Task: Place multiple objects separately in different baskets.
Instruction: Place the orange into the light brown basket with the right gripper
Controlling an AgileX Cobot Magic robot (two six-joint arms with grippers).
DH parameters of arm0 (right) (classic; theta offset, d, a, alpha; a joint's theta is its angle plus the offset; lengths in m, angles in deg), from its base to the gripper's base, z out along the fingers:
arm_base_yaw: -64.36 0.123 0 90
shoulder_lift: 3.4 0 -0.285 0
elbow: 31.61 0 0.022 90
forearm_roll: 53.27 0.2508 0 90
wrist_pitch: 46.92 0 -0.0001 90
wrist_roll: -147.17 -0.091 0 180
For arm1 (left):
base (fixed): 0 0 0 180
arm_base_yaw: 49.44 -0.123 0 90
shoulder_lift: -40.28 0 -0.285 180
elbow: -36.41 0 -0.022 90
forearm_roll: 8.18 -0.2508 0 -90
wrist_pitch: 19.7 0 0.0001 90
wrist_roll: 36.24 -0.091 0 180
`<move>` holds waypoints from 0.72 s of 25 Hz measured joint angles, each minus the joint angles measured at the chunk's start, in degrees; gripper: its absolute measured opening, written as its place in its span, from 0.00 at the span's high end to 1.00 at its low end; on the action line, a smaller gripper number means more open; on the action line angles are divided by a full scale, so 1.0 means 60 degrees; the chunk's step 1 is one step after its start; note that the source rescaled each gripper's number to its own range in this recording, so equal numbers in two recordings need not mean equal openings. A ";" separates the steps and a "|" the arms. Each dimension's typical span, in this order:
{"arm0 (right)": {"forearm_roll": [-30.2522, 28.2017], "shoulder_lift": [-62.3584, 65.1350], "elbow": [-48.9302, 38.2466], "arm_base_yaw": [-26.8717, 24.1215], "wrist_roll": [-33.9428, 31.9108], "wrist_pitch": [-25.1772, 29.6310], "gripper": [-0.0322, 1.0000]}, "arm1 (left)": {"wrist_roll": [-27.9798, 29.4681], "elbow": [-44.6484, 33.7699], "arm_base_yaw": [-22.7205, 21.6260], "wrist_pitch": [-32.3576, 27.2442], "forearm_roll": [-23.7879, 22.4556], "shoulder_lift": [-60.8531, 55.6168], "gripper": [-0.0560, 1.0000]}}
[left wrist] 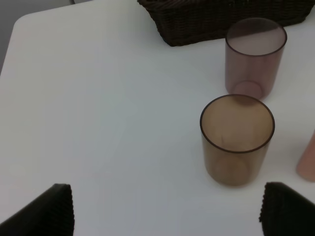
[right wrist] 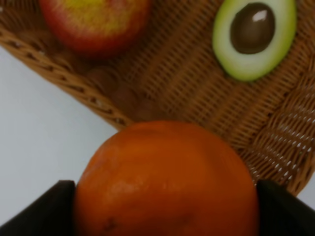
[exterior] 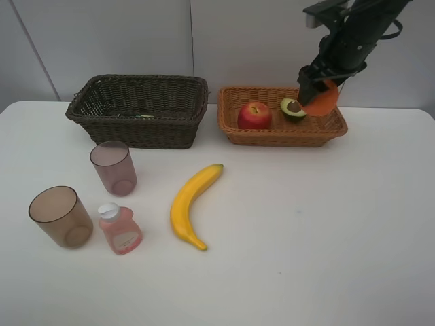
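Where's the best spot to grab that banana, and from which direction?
The banana lies flat on the table, clear on both sides. Probably come straight down from above and close the jaws across its thick middle, at right angles to the curve; the tapered ends offer less to hold.

Deep dark-brown wicker basket (exterior: 139, 125): rear left. Shallow tan wicker basket (exterior: 282, 137): right of it, holding red apple (exterior: 254, 115) left of halved avocado (exterior: 293, 109); orange tangerine (exterior: 321, 100) apparently above its right end. Yellow banana (exterior: 191, 204): centre. Two translucent cups (exterior: 113, 168) (exterior: 60, 216) and small pink bottle (exterior: 120, 229): front left.
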 joint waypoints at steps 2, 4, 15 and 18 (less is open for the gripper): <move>-0.0188 -0.0125 0.0000 -0.0152 0.0028 -0.0432 0.38 | 0.0000 0.0000 0.0000 0.0000 0.0000 0.0000 0.00; -0.0343 -0.0334 0.0000 -0.0336 0.0037 -0.0913 0.38 | 0.0000 0.0000 0.0000 0.0000 0.0000 0.0000 0.00; -0.0394 -0.1617 0.0000 -0.0895 0.0037 -0.3187 0.38 | 0.0000 0.0000 0.0000 0.0000 0.0000 0.0000 0.00; -0.0394 -0.1827 0.0000 -0.0943 0.0037 -0.3395 0.38 | 0.0000 0.0000 0.0000 0.0000 0.0000 0.0000 0.00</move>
